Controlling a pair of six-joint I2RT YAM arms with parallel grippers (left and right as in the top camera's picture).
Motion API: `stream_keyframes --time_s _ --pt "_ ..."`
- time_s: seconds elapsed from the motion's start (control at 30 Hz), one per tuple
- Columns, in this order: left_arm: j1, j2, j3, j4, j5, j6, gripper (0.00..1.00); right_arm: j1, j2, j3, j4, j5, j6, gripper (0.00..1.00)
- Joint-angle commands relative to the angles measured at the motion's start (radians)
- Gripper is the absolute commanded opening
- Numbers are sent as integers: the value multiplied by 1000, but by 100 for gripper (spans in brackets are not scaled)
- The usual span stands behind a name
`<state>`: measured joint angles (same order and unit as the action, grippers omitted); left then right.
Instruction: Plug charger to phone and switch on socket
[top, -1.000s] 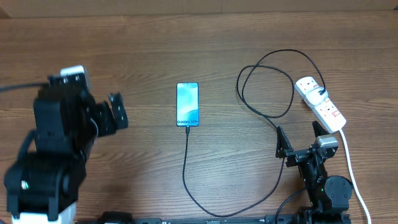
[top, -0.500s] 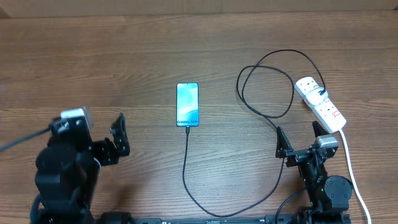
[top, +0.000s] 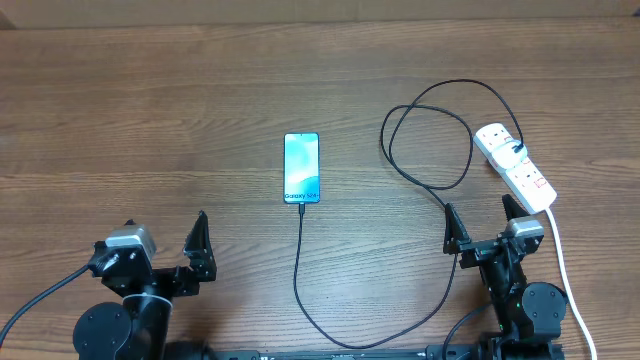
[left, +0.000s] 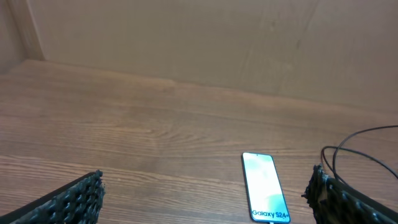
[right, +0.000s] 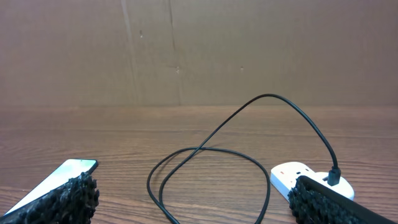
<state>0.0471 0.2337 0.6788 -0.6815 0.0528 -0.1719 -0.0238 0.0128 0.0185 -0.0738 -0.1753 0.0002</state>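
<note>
The left gripper (top: 163, 246), a black two-finger pincer, stands with its jaws spread wide and holds nothing. It sits at the near edge of the brown wood-grain table (top: 150, 100), to the near left of the phone. The right gripper (top: 482, 222), also black, is just as wide open and empty, to the near right of the phone.

The slim rectangular phone (top: 302, 167), dark-framed with a lit blue-teal screen, lies flat at the table's middle. The thin black charger cable (top: 296, 262) meets the phone's near short edge, runs toward the robot, bends right, then loops far right of the phone. Its black plug (top: 518, 150) sits in a white adapter on the long white power strip (top: 515, 165), far right of the phone. Whether the strip's small red switches are on cannot be told. A thick white cord (top: 562, 260) trails from the strip.
</note>
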Motion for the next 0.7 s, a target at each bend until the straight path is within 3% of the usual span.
stream_keyframes --time_s 0.0,0.23,0.67 --pt "8 -8 -16 14 32 24 99 7 -10 -10 4 6 3 100" --pt "8 -8 -54 50 27 38 100 7 -10 -10 4 6 3 100" --pt "20 -156 -294 373 52 53 100 7 -10 -10 4 6 3 100"
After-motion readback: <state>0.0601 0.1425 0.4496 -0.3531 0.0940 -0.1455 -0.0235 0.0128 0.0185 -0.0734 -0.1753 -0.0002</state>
